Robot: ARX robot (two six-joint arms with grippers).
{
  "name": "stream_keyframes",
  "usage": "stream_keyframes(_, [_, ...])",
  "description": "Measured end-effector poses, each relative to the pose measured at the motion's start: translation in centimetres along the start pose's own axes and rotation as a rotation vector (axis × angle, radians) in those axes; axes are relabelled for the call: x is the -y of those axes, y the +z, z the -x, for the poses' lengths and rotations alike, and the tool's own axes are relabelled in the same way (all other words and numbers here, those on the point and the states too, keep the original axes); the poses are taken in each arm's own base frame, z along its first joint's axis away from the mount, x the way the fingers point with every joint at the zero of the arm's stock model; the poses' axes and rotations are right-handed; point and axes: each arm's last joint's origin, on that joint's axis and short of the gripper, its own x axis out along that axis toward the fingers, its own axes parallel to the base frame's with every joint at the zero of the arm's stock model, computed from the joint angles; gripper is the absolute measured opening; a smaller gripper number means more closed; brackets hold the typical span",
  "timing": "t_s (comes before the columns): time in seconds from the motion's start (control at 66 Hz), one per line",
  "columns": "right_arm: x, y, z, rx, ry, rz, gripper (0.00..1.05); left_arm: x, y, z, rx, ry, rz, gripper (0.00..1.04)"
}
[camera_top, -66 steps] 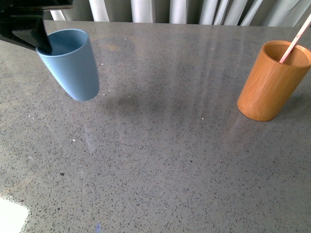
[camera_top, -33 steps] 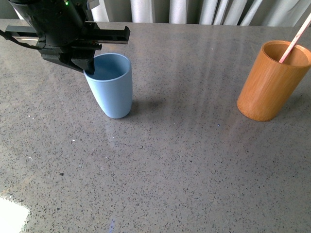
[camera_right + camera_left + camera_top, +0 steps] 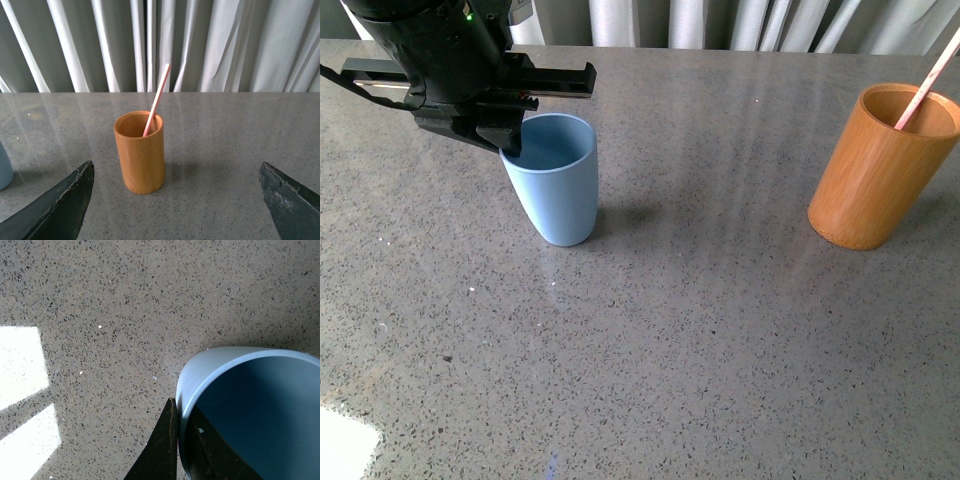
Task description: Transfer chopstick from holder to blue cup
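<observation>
The light blue cup (image 3: pixel 557 180) stands upright on the grey table at the left. My left gripper (image 3: pixel 510 145) is shut on its rim, one finger inside and one outside; the left wrist view shows the rim (image 3: pixel 186 385) pinched between the dark fingers (image 3: pixel 162 450). The orange-brown holder (image 3: pixel 876 168) stands at the right with one pale pinkish chopstick (image 3: pixel 930 78) leaning out of it. In the right wrist view the holder (image 3: pixel 140 159) and chopstick (image 3: pixel 157 100) are ahead, well beyond my open, empty right gripper (image 3: pixel 177 200).
The grey speckled table (image 3: pixel 700 330) runs across the view. Pale curtains (image 3: pixel 210 45) hang behind its far edge. A bright patch of light (image 3: pixel 342 447) lies at the front left corner. The blue cup's edge shows in the right wrist view (image 3: pixel 4 167).
My left gripper has carried the blue cup from the far left, tilted and lifted, rightwards and stood it upright on the table. In the last half second it hardly moved.
</observation>
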Motion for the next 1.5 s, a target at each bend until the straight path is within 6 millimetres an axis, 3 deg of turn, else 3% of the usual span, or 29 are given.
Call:
stream_keyframes(0.455, [0.0,0.0,0.0,0.0,0.0,0.0,0.96,0.7,-0.6,-0.3,-0.023,-0.021,-0.004,0.7])
stream_keyframes(0.652, [0.0,0.0,0.0,0.0,0.0,0.0,0.96,0.7,-0.4,0.4,-0.021,-0.027,0.001,0.97])
stream_keyframes(0.925, [0.0,0.0,0.0,0.0,0.0,0.0,0.96,0.0,0.8,3.4,0.033,-0.052,0.023,0.96])
stream_keyframes(1.122, [0.0,0.0,0.0,0.0,0.0,0.0,0.96,-2.2,1.6,6.4,0.115,-0.033,0.085,0.96])
stream_keyframes(1.349, [0.0,0.0,0.0,0.0,0.0,0.0,0.96,-5.5,1.6,12.8,0.551,0.033,0.145,0.95])
stream_keyframes(1.501, [0.0,0.0,0.0,0.0,0.0,0.0,0.96,-6.4,-1.1,14.2,1.002,0.164,0.092,0.72])
